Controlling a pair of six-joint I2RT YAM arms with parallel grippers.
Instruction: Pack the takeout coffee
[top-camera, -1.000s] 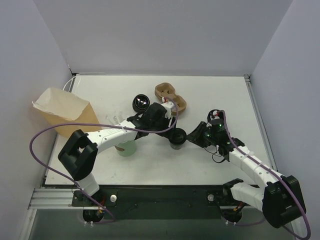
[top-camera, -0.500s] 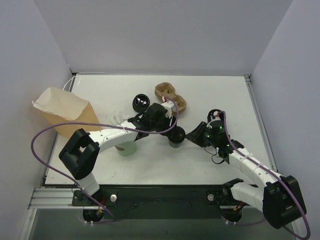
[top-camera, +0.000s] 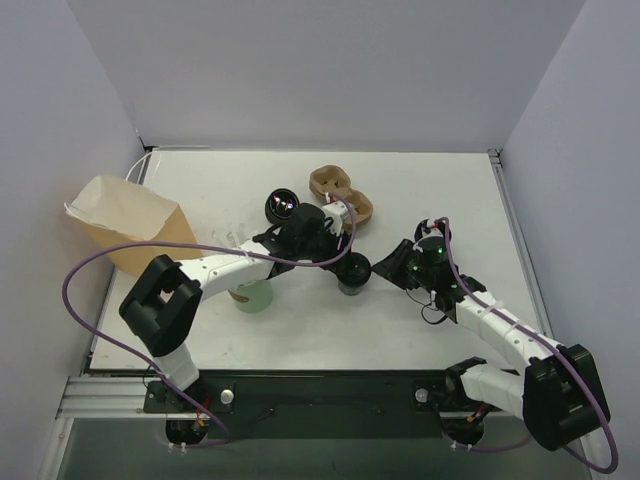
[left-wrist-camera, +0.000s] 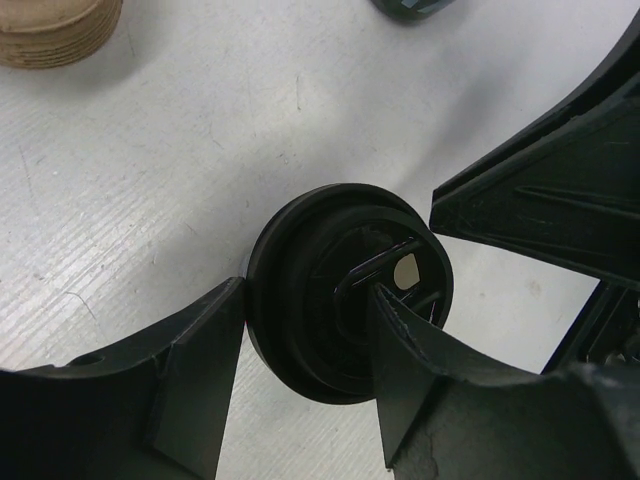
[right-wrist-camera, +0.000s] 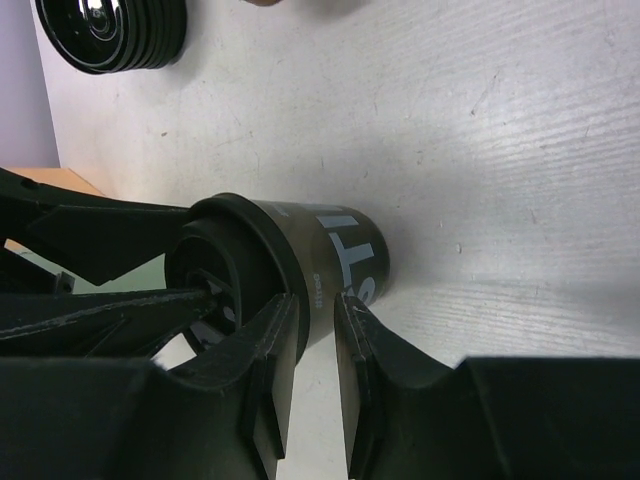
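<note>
Lowest in the overhead view, a green cup (top-camera: 255, 298) stands on the table (top-camera: 330, 330), left of centre and half under the white forearm of the left arm (top-camera: 212, 269). Just above and to its right, near the middle of the frame, the takeout coffee (top-camera: 352, 270) stands upright with its black lid (left-wrist-camera: 320, 265) on.

The left gripper (left-wrist-camera: 310, 300) hangs over it. In the left wrist view its jaws stand partway apart, one finger against the lid's left rim and the other lying across the lid's top. Whether either presses cannot be told.

The right gripper (right-wrist-camera: 312, 305) meets the cup from the right side of the frame. Its jaws are narrow, with a slim gap between them, and the tips rest at the cup's wall just under the lid rim. Whether they pinch that rim cannot be told.

Farther up, a stack of shiny black lids sits just above the left wrist. A brown cup carrier (top-camera: 340, 188) lies up and to its right. At the left edge a tan paper bag (top-camera: 125, 222) stands with its mouth open, well apart from the coffee.
</note>
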